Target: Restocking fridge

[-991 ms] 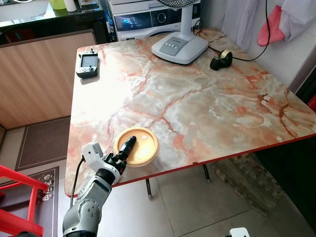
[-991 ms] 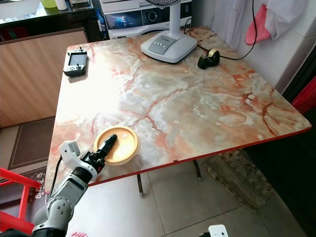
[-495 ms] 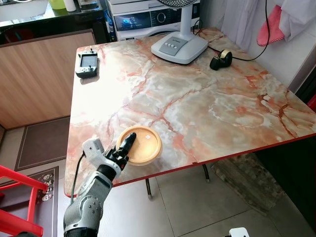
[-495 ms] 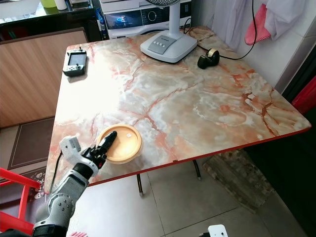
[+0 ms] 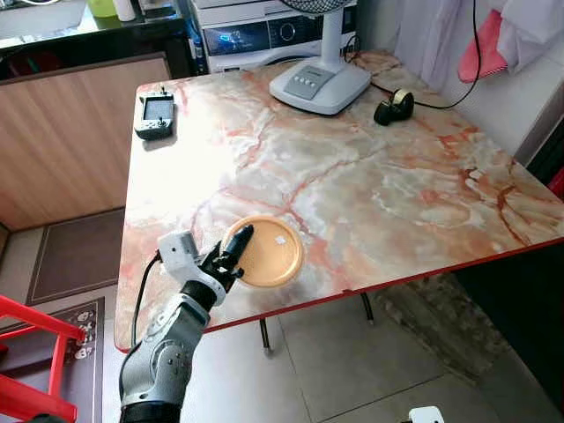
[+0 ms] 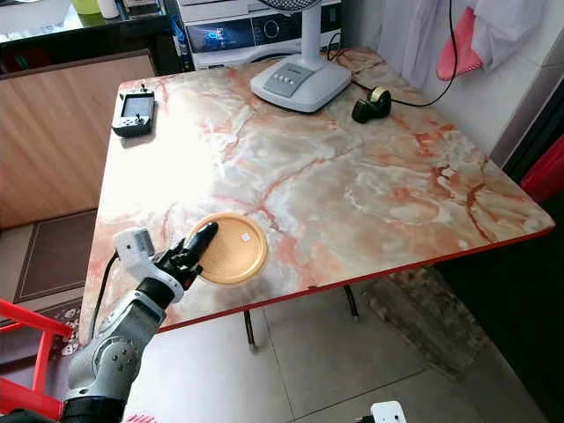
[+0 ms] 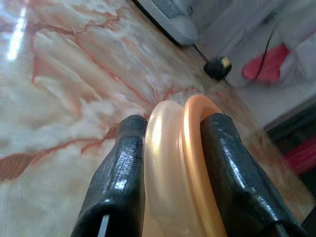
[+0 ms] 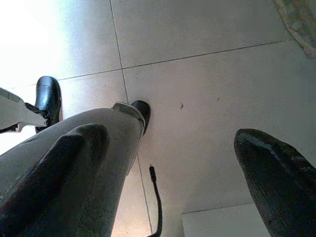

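In the lower left of the head views, the left end effector (image 5: 236,256) grips the near-left rim of a round, shallow orange plastic dish (image 5: 267,251), its two black fingers (image 7: 121,182) pinched on either side of the rim; the wrist view shows the pale outer wall and orange inner edge of the dish squeezed between them. The dish sits toward the lower-left part of the pink-and-cream marbled tabletop (image 5: 370,176), close to its red-trimmed front edge, and appears tilted, though whether it touches the surface cannot be told. In the upper left of the frame, a dark handheld controller with a small screen (image 5: 156,115) lies near the far-left corner of the tabletop. At the top centre stands the white base of a pedestal fan (image 5: 320,84), and just to its right a black tape dispenser (image 5: 394,107). The right end effector (image 8: 177,163) hangs over a grey tiled floor (image 8: 207,74), with its fingers spread wide apart and nothing between them.
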Available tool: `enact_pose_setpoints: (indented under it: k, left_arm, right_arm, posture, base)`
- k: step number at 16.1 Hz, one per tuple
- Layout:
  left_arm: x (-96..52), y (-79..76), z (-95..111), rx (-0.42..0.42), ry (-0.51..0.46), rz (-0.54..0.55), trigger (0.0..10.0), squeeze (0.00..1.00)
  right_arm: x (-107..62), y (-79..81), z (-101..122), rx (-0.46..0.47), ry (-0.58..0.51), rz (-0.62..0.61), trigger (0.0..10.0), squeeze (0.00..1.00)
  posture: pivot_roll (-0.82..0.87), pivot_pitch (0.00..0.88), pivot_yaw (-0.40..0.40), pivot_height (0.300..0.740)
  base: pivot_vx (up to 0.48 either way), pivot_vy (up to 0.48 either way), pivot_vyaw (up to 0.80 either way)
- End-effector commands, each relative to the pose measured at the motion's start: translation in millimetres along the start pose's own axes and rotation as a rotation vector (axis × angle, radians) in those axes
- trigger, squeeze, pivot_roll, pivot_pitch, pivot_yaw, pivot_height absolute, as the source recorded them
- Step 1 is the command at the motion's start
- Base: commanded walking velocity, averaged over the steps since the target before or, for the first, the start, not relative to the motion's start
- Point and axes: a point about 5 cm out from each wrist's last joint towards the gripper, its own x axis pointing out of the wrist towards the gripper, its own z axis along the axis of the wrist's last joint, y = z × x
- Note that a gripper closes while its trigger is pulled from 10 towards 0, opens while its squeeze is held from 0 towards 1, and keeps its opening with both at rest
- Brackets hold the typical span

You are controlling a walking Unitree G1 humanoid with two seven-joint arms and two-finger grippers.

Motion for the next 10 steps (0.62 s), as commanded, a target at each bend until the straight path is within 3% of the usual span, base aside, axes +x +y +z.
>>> enact_pose_setpoints:
  k: [1,2,3,7,10]
  left_arm:
    - [1.0,-7.8,13.2,-0.047,-0.060,-0.031,0.0,0.00]
    - [1.1,-14.6,12.6,-0.023,-0.056,-0.048,9.3,0.00]
    - [0.9,-20.2,10.4,0.012,-0.050,-0.056,10.0,0.00]
    - [-1.4,-19.4,28.2,0.031,-0.117,-0.025,10.0,0.00]
    - [-0.9,-15.6,37.5,0.145,-0.134,0.013,10.0,0.00]
  right_arm:
    - [-0.8,0.2,-5.5,0.007,0.021,0.001,10.0,0.00]
    - [-0.8,-0.3,-5.4,0.009,0.020,-0.001,10.0,0.00]
    - [-0.9,-0.8,-5.1,0.015,0.017,-0.006,10.0,0.00]
    - [-0.9,-0.4,-4.8,0.055,0.001,-0.014,10.0,0.00]
    - [-0.6,0.8,-5.2,0.070,-0.001,-0.023,10.0,0.00]
  posture:
    - [0.10,0.079,0.005,0.740]
    - [0.10,0.080,0.004,0.740]
    - [0.10,0.082,0.004,0.740]
    - [0.10,0.087,0.011,0.740]
    - [0.10,0.087,0.025,0.740]
  base:
    - [0.000,0.000,0.00]
    - [0.000,0.000,0.00]
    - [0.000,0.000,0.00]
    - [0.000,0.000,0.00]
    - [0.000,0.000,0.00]
